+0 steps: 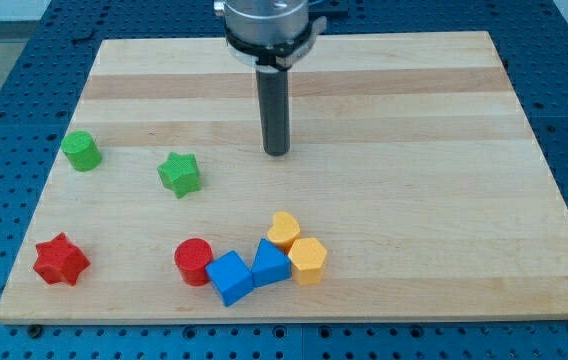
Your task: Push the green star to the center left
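The green star (180, 173) lies on the wooden board (414, 200), left of the middle. My tip (277, 152) stands on the board to the star's right and slightly higher in the view, about a block's width or two away, not touching it. A green round block (82, 151) sits further to the view's left, near the board's left edge.
A red star (61, 260) lies at the bottom left. A red cylinder (194, 262), two blue blocks (229, 277) (271, 264) and two yellow blocks (284, 229) (307, 260) cluster at the bottom centre. The board lies on a blue perforated table (24, 60).
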`<state>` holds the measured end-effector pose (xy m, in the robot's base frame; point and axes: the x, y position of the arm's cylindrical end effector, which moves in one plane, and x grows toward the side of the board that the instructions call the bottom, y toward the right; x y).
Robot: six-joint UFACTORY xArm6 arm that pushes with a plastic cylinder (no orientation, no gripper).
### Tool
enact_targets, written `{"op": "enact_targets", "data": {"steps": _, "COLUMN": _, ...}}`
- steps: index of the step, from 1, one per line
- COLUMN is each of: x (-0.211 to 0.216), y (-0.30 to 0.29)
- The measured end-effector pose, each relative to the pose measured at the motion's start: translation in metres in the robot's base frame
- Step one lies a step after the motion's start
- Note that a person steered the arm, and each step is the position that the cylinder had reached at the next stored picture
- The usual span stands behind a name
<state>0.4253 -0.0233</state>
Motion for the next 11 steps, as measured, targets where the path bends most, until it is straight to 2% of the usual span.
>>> {"op": "enact_targets", "data": {"steps": 2, "x": 0.044, "y": -0.001}}
{"op": "enact_targets", "data": {"steps": 5, "x": 0.051, "y": -0.129}}
{"op": "enact_targets", "data": {"steps": 6, "x": 0.039, "y": -0.161}}
{"op": "enact_targets", "data": {"steps": 7, "x": 0.04, "y": -0.162}}
{"op": "enact_targets", "data": {"steps": 9, "x": 0.059, "y": -0.126}}
{"op": "enact_targets", "data": {"steps": 11, "x": 0.031, "y": -0.133}}
